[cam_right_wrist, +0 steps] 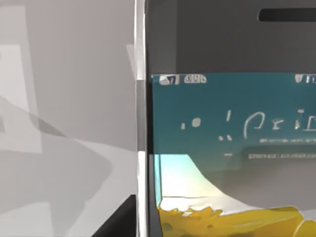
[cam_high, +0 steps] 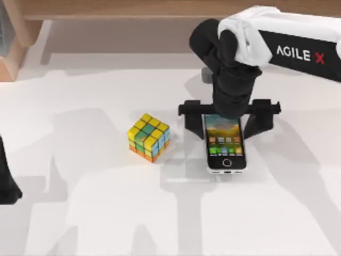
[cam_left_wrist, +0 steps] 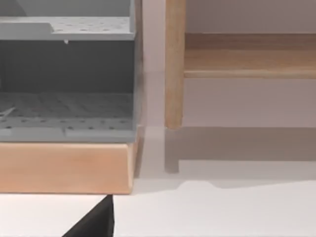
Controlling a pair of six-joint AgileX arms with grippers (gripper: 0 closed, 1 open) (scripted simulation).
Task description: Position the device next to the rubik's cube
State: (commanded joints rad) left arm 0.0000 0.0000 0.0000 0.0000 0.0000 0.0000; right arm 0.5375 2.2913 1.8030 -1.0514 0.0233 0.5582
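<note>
— Start with the big things. What's on the white table (cam_high: 80,213)?

— The right AgileX arm (cam_high: 298,40) reaches in from the far right corner and bends down over the smartphone (cam_high: 226,149). Taking the rubik's cube (cam_high: 148,137) as the marker: the phone lies flat to the cube's right, near it but apart, a strip of bare table between them. Its screen is lit and its home-button end points toward the near edge.

— And the gripper?

— The right gripper (cam_high: 228,121) hangs over the phone's far end, on the side away from the home button. Its fingers are spread wide, one dark finger (cam_high: 193,124) standing off each long edge of the phone, neither touching the frame as far as I can see. The right wrist view looks straight down at the phone's top edge and screen from close by.

— So which step is this?

— I'd judge it's either lining up to grasp or just let go; the pictures don't settle that. The phone already sits fairly close to the cube.

— What would the next move call for?

— If it's a grasp, closing evenly on both long edges so the phone doesn't twist, then sliding or lifting it leftward without knocking the cube.

— The other arm?

— The left gripper (cam_high: 8,184) is parked well left of the cube at the table's edge; I cannot tell its fingers.
</note>
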